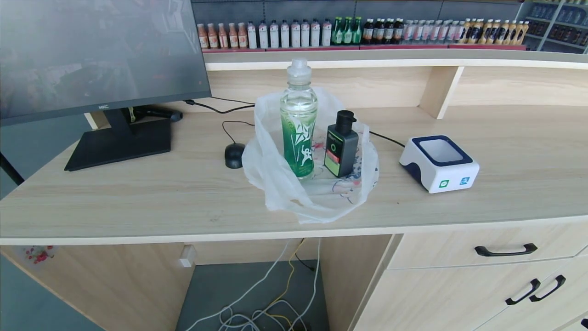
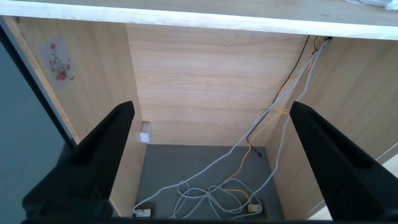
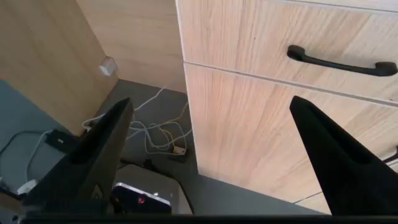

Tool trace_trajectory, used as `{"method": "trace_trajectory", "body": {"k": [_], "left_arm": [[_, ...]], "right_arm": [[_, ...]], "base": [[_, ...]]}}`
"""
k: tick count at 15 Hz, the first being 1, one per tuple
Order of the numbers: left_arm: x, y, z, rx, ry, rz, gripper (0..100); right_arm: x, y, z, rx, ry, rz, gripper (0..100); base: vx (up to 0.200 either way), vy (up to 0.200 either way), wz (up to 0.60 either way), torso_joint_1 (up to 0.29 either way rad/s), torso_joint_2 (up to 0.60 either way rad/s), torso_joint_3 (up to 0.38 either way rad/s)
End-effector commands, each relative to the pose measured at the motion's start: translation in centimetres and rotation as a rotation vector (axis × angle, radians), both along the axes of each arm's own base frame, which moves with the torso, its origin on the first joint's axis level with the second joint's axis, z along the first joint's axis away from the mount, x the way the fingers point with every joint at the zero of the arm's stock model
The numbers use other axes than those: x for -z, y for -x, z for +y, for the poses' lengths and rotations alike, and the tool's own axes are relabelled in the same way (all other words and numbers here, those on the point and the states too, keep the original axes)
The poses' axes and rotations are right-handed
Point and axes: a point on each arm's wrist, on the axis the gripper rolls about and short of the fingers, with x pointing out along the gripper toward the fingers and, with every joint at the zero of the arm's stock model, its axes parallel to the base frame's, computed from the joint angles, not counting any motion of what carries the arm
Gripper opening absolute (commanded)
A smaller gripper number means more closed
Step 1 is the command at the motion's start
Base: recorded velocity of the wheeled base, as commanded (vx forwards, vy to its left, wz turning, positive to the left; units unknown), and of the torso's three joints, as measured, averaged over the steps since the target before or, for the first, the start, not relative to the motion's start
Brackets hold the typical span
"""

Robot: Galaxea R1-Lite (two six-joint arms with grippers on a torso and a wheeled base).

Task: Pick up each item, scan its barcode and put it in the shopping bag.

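Two items, bottle [image 1: 298, 124] and dispenser [image 1: 341, 146], stand in the shopping bag [image 1: 264, 170]; both jaws spread below the counter [image 1: 138, 193] edge.

Head: high, looking down onto counter [image 1: 138, 193]. Wrists: low, facing under-counter front; all share cables [image 1: 271, 317].

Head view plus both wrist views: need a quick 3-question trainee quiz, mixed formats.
1. True or false: the green bottle stands upright in the shopping bag.
2. The scanner sits: A) on the bag's left, B) on the bag's right, C) inside the bag.
3. Short answer: are the left claw and right claw open or shut?

Key: 1 true; 2 B; 3 both open.
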Motion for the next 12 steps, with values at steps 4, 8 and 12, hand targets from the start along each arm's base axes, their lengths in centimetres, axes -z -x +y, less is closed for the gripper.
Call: {"method": "trace_trajectory", "body": {"k": [4,8,12], "left_arm": [[0.0,0.0,0.0,0.0,0.005,-0.001,100],[0.0,0.0,0.0,0.0,0.005,-0.001,100],[0.0,0.0,0.0,0.002,-0.001,-0.001,100]], "right_arm": [[1.9,2.1,-0.9,0.008,0.015,-0.072,100],[1.8,1.7,-0.9,0.231,0.036,-0.025,100],[2.0,2.7,-0.6,0.544,-0.024,-0.118,100]], "base": [[0.0,0.0,0.0,0.0,0.0,0.0],[0.0,0.0,0.0,0.0,0.0,0.0],[0.0,0.0,0.0,0.0,0.0,0.0]]}}
